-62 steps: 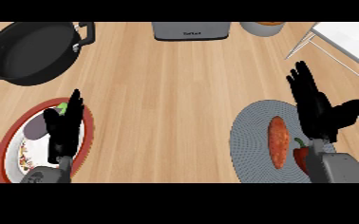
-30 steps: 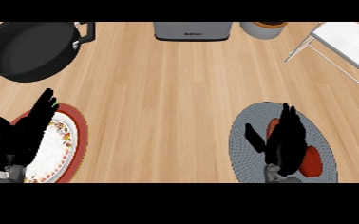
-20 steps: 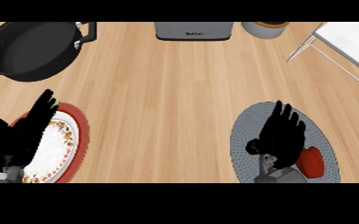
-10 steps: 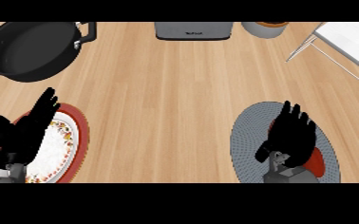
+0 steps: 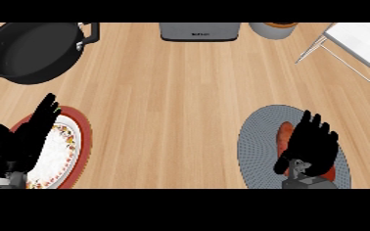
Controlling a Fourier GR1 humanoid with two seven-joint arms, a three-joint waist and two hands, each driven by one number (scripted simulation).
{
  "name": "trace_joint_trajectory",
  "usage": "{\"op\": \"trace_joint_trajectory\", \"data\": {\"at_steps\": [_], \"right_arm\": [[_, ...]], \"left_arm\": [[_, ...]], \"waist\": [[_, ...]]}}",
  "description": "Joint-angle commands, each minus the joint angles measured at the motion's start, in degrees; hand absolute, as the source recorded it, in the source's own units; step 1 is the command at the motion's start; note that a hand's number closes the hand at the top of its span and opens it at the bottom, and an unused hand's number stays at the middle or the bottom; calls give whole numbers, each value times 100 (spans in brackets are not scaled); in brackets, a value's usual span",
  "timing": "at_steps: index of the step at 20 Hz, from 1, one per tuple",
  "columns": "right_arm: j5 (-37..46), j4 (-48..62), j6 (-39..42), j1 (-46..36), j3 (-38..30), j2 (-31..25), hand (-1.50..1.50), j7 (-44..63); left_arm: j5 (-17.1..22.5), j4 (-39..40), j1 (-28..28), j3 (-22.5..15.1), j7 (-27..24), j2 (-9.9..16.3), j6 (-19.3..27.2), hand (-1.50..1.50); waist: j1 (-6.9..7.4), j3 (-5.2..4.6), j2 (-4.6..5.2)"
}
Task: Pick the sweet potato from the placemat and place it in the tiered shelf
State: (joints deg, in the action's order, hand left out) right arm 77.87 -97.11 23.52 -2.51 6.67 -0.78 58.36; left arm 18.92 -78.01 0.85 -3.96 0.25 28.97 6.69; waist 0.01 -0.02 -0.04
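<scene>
We hold right hand (image 5: 312, 144) over orange sweet potato (image 5: 285, 134) on round grey woven placemat (image 5: 256, 142) near counter's front right corner, fingers straight and spread, not curled yet: we judge grasp pending. White wire tiered shelf (image 5: 339, 41) waits at back right corner. Left hand (image 5: 29, 134) rests, fingers straight, over red-rimmed patterned plate (image 5: 72, 142).

Bystanders sitting on the wooden counter (image 5: 180, 103)

A black pot (image 5: 36, 49) is sitting at the far left, its handle pointing right. A grey appliance (image 5: 199, 31) is standing at the far edge near the middle, and a grey cup (image 5: 273, 29) with an orange top is standing just right of it, apart from it. At the near left, a patterned white plate (image 5: 57, 149) with a red rim is lying flat, running off the left edge of the view.
</scene>
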Motion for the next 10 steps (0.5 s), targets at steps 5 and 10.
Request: {"op": "trace_joint_trajectory", "data": {"at_steps": [5,10], "right_arm": [[45,499,-136,-125,-441,-47,-150,42],[-39,747,-433,70,-187,75,-150,332]], "left_arm": [[-118,-518,100,262,510,-96,-123,0],[-356,-273,183,327,307,-232,-311,0]], "waist": [[24,4,1],[16,3,1]]}}
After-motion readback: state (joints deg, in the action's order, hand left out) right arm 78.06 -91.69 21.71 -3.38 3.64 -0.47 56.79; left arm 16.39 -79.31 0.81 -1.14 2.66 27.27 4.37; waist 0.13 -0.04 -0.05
